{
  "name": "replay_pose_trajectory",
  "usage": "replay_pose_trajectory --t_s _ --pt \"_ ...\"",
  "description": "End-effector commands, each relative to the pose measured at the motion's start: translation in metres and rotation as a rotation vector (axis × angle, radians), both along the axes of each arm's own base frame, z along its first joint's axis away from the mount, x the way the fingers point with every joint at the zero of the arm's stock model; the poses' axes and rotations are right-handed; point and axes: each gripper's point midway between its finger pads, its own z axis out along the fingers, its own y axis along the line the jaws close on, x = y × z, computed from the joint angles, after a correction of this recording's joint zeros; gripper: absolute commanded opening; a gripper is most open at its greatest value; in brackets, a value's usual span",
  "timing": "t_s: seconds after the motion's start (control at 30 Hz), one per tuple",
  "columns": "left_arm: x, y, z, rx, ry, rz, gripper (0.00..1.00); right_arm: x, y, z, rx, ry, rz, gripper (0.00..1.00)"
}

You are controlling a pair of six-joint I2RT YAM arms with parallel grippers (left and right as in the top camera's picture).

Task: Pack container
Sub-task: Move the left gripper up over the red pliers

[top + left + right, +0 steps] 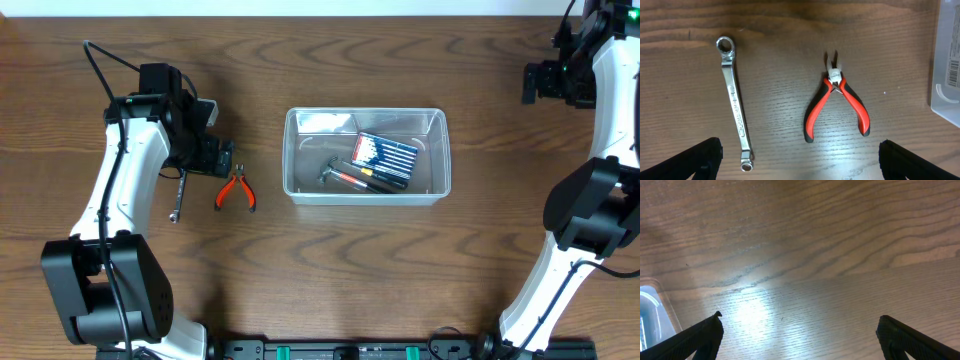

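Observation:
The clear container [293, 160] stands in the middle of the table and holds a blue-and-white box [386, 152], a small hammer [330, 170] and a red-and-black tool [365, 181]. To its left lie red-handled pliers [236, 190] and a silver ring wrench [179, 195]. My left gripper [218, 158] hovers open just above them. In the left wrist view the wrench [735, 115] and the pliers [837, 102] lie ahead of the open gripper [800, 162], with nothing between its fingers. My right gripper [543, 82] is open at the far right, away from the container.
The right wrist view shows bare wood under the open right gripper [800, 337], with a corner of the container [652, 315] at the left edge. The container's corner [947, 75] also shows at the right of the left wrist view.

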Motion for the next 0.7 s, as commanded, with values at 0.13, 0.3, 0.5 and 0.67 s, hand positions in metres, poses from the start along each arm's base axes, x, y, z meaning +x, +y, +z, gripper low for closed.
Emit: replay_pose_trajectory --t_s 0.13,0.3,0.5,0.67 --pt "-0.009 0.002 -0.005 0.017 0.038 -0.084 0.98 -0.001 0.003 0.01 0.001 -0.022 -0.006 0.99" --pt "-0.002 0.002 -0.007 0.025 0.012 -0.115 0.98 -0.001 0.003 0.01 0.001 -0.022 -0.006 0.99" --pt "0.004 0.002 -0.011 0.023 0.001 -0.116 0.98 -0.001 0.003 0.01 0.001 -0.022 -0.006 0.99" --pt "0.002 0.002 -0.027 0.016 0.054 -0.113 0.98 -0.001 0.003 0.01 0.001 -0.022 -0.006 0.99"
